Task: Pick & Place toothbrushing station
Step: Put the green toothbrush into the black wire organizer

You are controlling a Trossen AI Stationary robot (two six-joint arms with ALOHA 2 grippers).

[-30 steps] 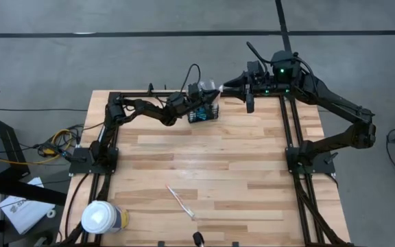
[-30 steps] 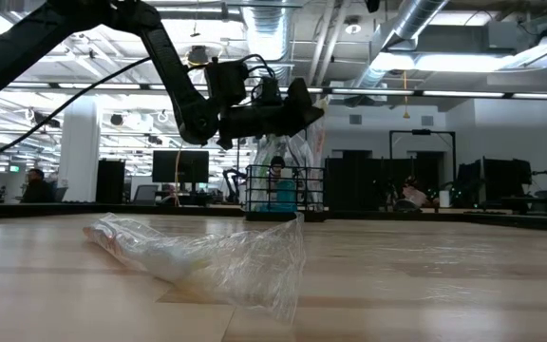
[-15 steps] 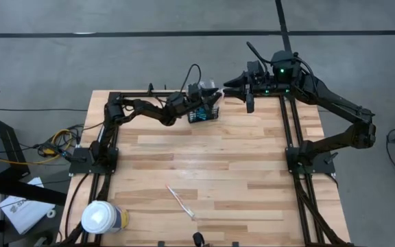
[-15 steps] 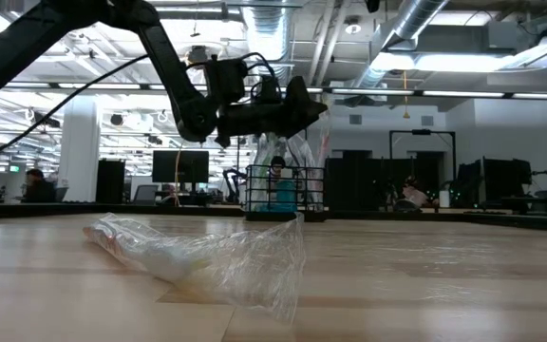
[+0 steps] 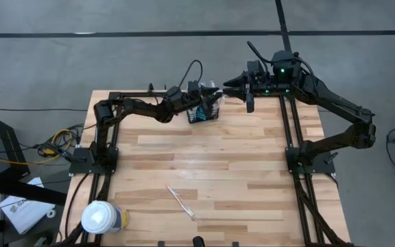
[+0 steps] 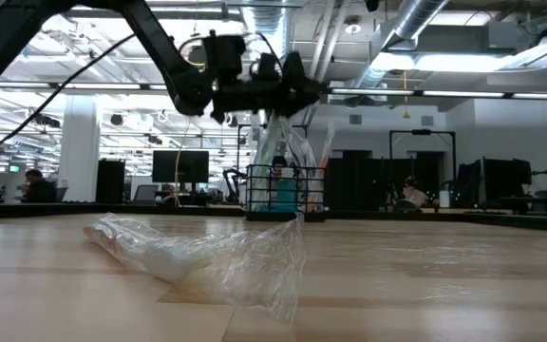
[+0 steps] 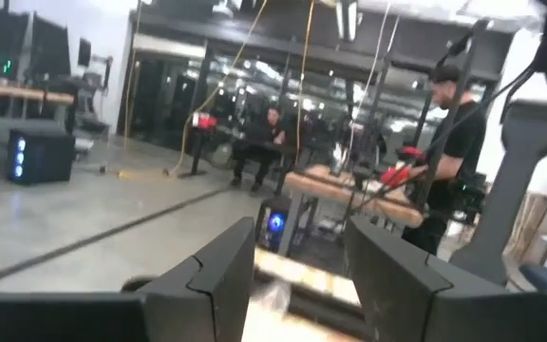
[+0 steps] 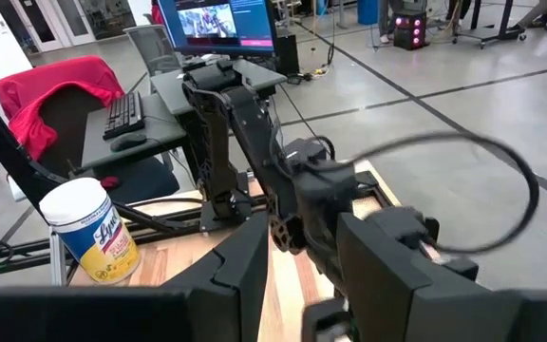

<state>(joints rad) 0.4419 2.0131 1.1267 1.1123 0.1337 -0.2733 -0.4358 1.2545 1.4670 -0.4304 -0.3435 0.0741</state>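
Note:
The black wire-mesh basket (image 5: 204,112) (image 6: 283,190) stands on the table near the far edge, at its middle. Clear-wrapped toothbrushes (image 6: 298,150) stick up out of it. My left gripper (image 6: 313,90) (image 5: 214,101) hovers just above the basket, lying about level. Its fingers are open with nothing between them (image 7: 297,249). My right gripper (image 5: 250,103) (image 8: 302,237) hangs high to the basket's right, open and empty. Another toothbrush in a clear wrapper (image 5: 180,201) (image 6: 198,252) lies flat near the table's front edge.
A white-lidded yellow and blue wipes canister (image 5: 102,218) stands at the table's near left corner. Bare wood lies between the basket and the loose toothbrush. Desks show beyond the table, and people stand in the room behind.
My left gripper has risen a little, keeping about level. The basket has stayed in place, and one wrapped brush now leans to the right in it.

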